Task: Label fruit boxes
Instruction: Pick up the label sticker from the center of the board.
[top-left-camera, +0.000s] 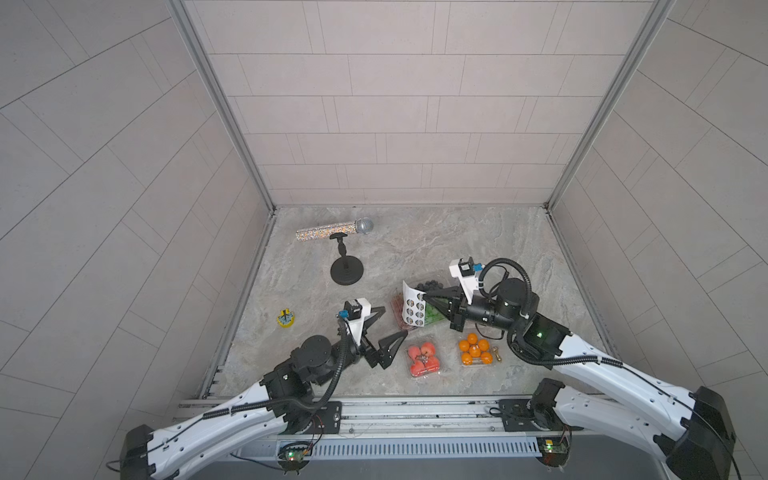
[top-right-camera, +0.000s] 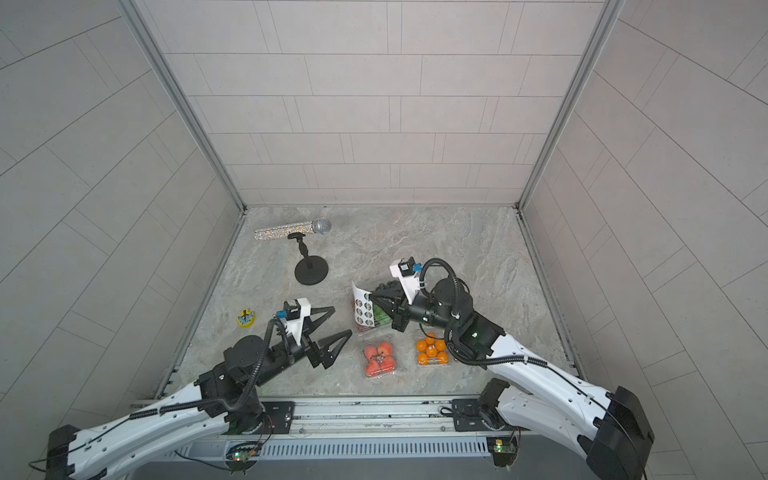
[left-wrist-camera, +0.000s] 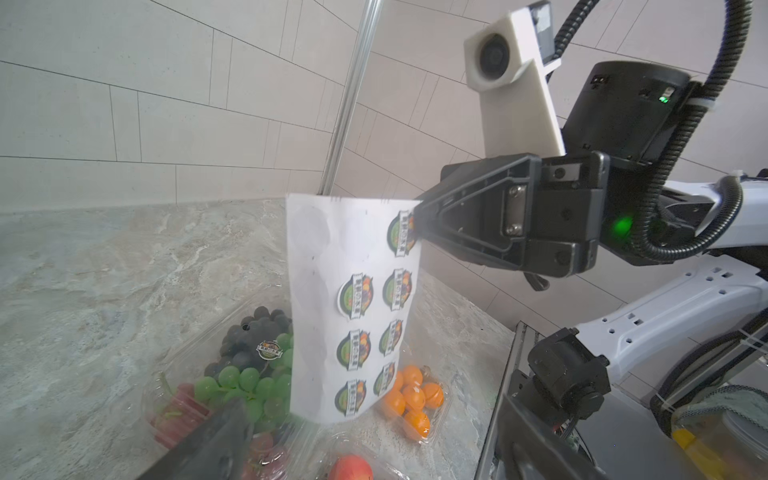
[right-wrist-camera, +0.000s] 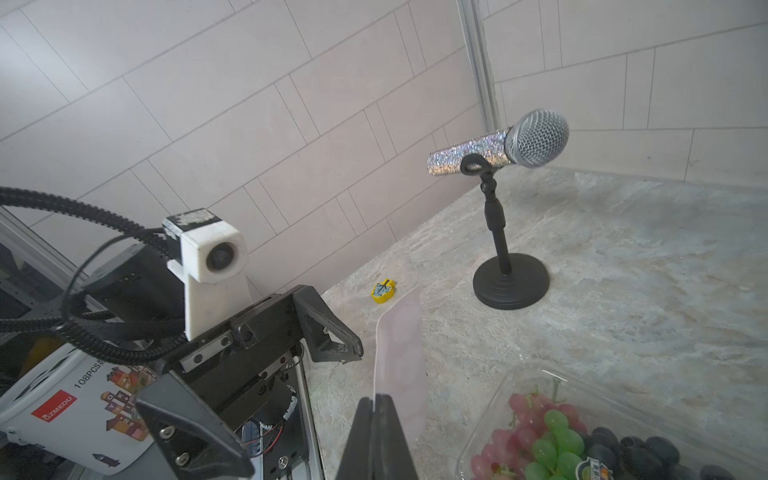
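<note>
At far left a small yellow plastic toy (top-left-camera: 286, 318) lies near the table's side rail. Behind it a glitter-covered microphone (top-left-camera: 332, 232) with a metal mesh head rests level in a black stand with a round base (top-left-camera: 347, 272).

My left gripper (top-left-camera: 392, 323) hangs just short of the boxes, its black triangular jaws spread wide and empty.

Next, the white glossy sticker sheet (top-left-camera: 413, 308) stands upright over the large clear plastic clamshell box (left-wrist-camera: 245, 365) of green and dark grapes, hiding much of it. One round label (left-wrist-camera: 270, 350) already sits on its lid. Red fruit shows at that box's left end, though I cannot tell whether it's a separate box. Nearer me lies the small clear box of red fruit (top-left-camera: 423, 359).

My right gripper (top-left-camera: 424, 296) is pinched tight on the sheet's upper corner. Rightmost is the small clear box of oranges (top-left-camera: 473, 352), close to the right arm.

The marbled grey tabletop (top-left-camera: 457, 241) lies open behind the boxes to the back wall.
</note>
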